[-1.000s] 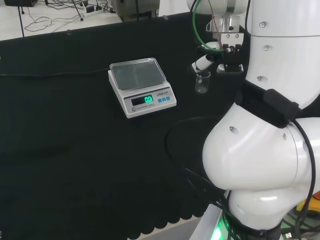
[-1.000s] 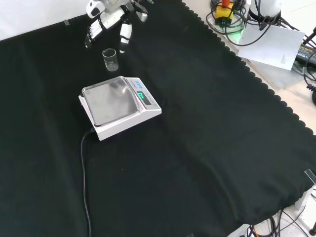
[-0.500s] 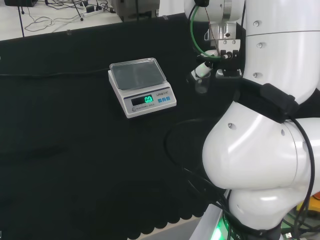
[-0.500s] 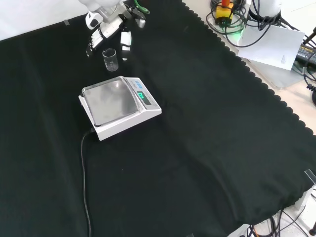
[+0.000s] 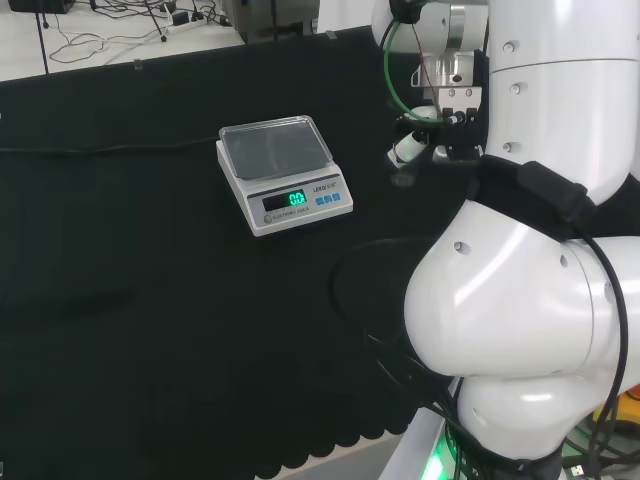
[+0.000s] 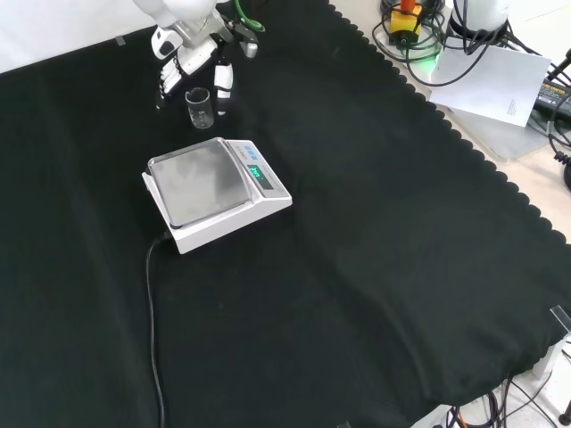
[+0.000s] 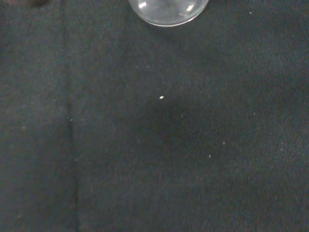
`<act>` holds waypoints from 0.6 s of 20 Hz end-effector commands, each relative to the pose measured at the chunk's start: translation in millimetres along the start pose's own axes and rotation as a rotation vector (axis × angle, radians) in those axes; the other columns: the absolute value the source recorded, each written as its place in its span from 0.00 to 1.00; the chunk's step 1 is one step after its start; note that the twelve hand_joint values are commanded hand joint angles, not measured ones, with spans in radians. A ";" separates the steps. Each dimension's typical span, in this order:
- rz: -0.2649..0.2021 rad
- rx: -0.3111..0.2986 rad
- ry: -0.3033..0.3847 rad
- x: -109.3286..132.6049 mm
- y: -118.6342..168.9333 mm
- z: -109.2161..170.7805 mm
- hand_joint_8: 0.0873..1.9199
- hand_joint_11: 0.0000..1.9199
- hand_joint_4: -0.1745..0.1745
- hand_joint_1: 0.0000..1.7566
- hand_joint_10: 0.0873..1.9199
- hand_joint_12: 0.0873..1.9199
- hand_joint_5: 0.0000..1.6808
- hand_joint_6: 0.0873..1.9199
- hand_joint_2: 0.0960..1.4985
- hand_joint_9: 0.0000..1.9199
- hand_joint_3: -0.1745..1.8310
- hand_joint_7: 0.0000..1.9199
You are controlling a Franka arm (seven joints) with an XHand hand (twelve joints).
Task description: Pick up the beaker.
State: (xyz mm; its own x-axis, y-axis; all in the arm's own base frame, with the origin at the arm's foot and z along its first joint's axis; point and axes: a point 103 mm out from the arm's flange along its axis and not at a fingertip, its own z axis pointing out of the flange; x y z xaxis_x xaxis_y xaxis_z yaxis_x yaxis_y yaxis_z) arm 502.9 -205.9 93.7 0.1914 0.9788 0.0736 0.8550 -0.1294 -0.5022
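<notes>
Small clear beaker (image 6: 199, 107) upright on the black cloth (image 6: 375, 232), just beyond the digital scale (image 6: 214, 193) in the front view. Flanked by the hand (image 6: 192, 61), fingers (image 6: 222, 78) spread to either side, contact not discernible. Glass rim (image 7: 168, 10) close before the wrist camera.

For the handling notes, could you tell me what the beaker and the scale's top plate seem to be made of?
Beaker: clear glass or plastic, the look leaves it open; the black cloth shows through its wall. Scale's top plate: apparently brushed metal, grey with a dull sheen, on a white housing that looks like plastic.
</notes>
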 end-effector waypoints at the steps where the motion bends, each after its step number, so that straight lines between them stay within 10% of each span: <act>1: -0.005 -0.078 -0.027 -1.7 9.4 -0.8 0.25 0.13 0.40 0.46 0.41 0.72 0.22 0.00 0.60 0.14 0.09 0.11; 8: -0.067 -0.212 -0.024 4.9 10.6 -4.9 0.39 0.55 0.06 0.62 0.27 0.45 0.43 0.46 0.66 0.51 0.18 0.34; 12: -0.082 -0.221 -0.030 7.0 9.5 -14.8 0.40 0.63 0.00 0.64 0.24 0.38 0.51 0.59 0.75 0.60 0.11 0.46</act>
State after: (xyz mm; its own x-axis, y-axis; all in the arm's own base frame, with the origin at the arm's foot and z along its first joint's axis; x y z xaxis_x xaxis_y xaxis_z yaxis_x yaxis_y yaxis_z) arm 513.3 -205.8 89.6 0.1386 0.9883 0.0638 0.9329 -0.1087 -0.3433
